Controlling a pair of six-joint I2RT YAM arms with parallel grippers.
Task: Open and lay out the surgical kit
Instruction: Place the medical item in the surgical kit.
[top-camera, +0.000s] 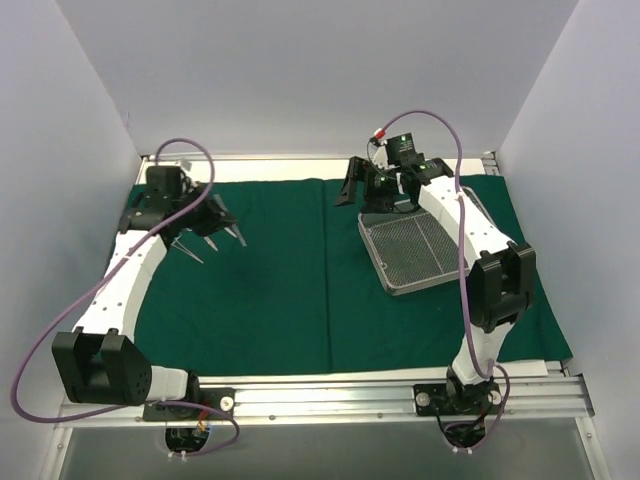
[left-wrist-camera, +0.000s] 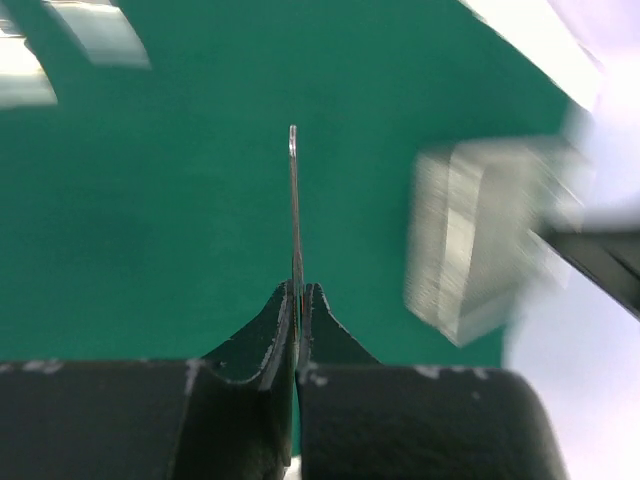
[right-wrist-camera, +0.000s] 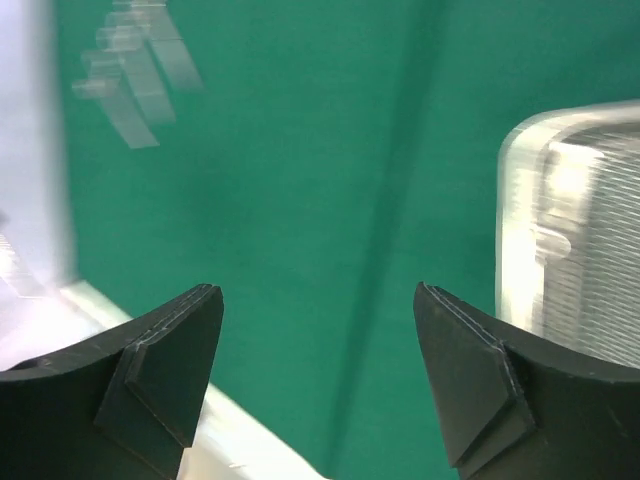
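Observation:
The dark green drape (top-camera: 280, 290) lies spread flat over the table. The silver wire-mesh tray (top-camera: 410, 252) sits on its right half, and shows blurred in both wrist views (left-wrist-camera: 480, 240) (right-wrist-camera: 570, 230). My left gripper (top-camera: 228, 228) hovers over the drape's far left, and in the wrist view it (left-wrist-camera: 299, 292) is shut on a thin steel instrument (left-wrist-camera: 294, 200) seen edge-on, sticking straight out past the fingertips. Other steel instruments (top-camera: 188, 252) lie on the drape just beside it. My right gripper (top-camera: 360, 198) stands open and empty at the tray's far left corner, its fingers (right-wrist-camera: 170, 350) wide apart.
A fold crease (top-camera: 326, 280) runs front to back down the middle of the drape. White walls close in the table on the left, back and right. The metal rail (top-camera: 380, 395) carrying both arm bases runs along the near edge.

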